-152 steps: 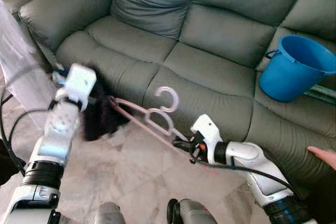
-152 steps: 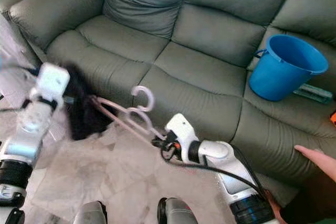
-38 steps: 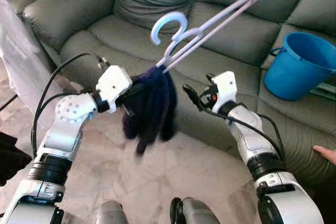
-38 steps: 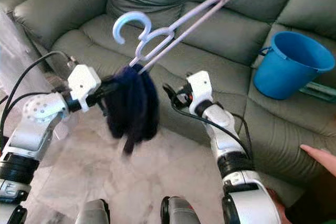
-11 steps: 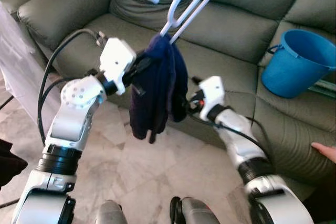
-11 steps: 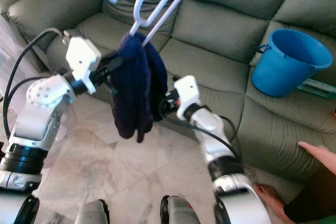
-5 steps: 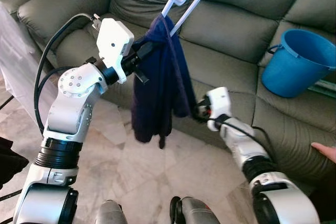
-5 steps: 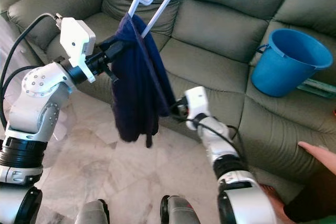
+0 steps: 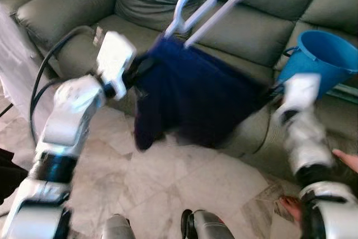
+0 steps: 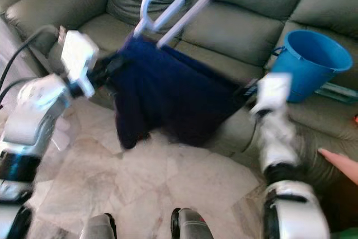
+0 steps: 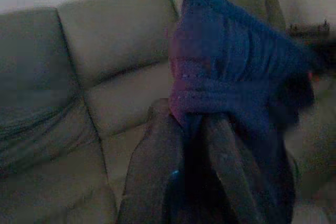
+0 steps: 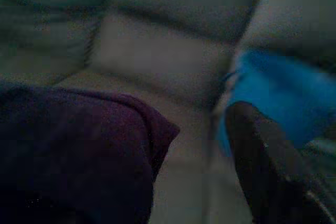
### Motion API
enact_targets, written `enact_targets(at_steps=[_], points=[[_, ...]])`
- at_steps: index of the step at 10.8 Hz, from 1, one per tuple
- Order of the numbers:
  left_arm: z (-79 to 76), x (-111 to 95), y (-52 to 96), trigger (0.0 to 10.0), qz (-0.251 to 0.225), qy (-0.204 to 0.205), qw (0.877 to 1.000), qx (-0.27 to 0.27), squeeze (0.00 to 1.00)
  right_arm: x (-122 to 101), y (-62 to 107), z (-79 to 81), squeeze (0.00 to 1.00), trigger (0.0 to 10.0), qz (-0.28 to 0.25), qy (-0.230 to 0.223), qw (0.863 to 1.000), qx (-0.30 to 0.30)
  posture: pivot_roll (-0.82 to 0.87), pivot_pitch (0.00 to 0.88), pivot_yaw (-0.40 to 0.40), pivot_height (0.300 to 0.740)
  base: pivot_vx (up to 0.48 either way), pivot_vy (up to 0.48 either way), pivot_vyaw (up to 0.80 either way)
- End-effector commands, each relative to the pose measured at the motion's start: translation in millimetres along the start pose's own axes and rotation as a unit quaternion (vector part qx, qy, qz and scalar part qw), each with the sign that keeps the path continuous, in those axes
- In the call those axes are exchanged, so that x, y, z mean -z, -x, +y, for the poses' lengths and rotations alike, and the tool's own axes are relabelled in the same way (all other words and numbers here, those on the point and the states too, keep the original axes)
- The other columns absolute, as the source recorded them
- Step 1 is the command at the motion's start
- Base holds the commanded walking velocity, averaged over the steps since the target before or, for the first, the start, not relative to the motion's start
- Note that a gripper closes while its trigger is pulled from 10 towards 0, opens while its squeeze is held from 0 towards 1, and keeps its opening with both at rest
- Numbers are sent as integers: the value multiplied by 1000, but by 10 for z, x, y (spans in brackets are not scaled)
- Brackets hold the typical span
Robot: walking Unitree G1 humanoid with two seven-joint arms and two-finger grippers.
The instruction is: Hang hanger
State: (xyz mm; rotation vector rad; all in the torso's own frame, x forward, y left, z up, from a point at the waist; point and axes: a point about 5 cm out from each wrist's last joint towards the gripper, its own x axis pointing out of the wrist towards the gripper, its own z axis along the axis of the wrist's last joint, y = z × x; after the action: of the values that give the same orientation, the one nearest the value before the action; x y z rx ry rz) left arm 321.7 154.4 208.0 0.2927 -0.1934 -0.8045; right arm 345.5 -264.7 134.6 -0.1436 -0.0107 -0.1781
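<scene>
Right gripper (image 9: 267, 94) has dragged the cloth (image 9: 196, 96) wide toward the bucket (image 9: 319, 62); left gripper (image 11: 181, 129) pinches cloth; hanger (image 9: 207, 1) unhung.

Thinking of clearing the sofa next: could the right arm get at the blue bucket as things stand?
Probably not yet. The blue bucket stands just beyond the right pincer with nothing between, but that pincer looks busy stretching the dark garment away from the left pincer.
</scene>
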Motion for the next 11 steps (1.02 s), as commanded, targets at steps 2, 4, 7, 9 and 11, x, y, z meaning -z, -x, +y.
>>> enact_targets(at_steps=[2, 4, 7, 9, 11], points=[[278, 70, 390, 0, 18, -10, 998, -67, 0, -268, -8, -605, 0, 0, -36, 12, 991, 132, -60, 136, -75, 740, 0, 0, 0], [205, 222, 548, 0, 36, 54, 997, -35, 0, -626, -142, -707, 0, 0, -84, 13, 984, 155, -54, 133, -90, 740, 0, 0, 0], [-141, 440, 729, 0, 94, 151, 979, 99, 0, -775, -209, -631, 0, 0, -107, 24, 984, 141, -54, 129, -90, 740, 0, 0, 0], [-440, 612, 952, 0, 176, 194, 940, 220, 0, -770, -229, -583, 0, 0, -109, 21, 985, 132, -53, 128, -89, 740, 0, 0, 0], [-554, 791, 1095, 0, 254, 168, 911, 278, 0, -802, -246, -531, 0, 0, -117, 24, 986, 119, -56, 128, -88, 740, 0, 0, 0]])
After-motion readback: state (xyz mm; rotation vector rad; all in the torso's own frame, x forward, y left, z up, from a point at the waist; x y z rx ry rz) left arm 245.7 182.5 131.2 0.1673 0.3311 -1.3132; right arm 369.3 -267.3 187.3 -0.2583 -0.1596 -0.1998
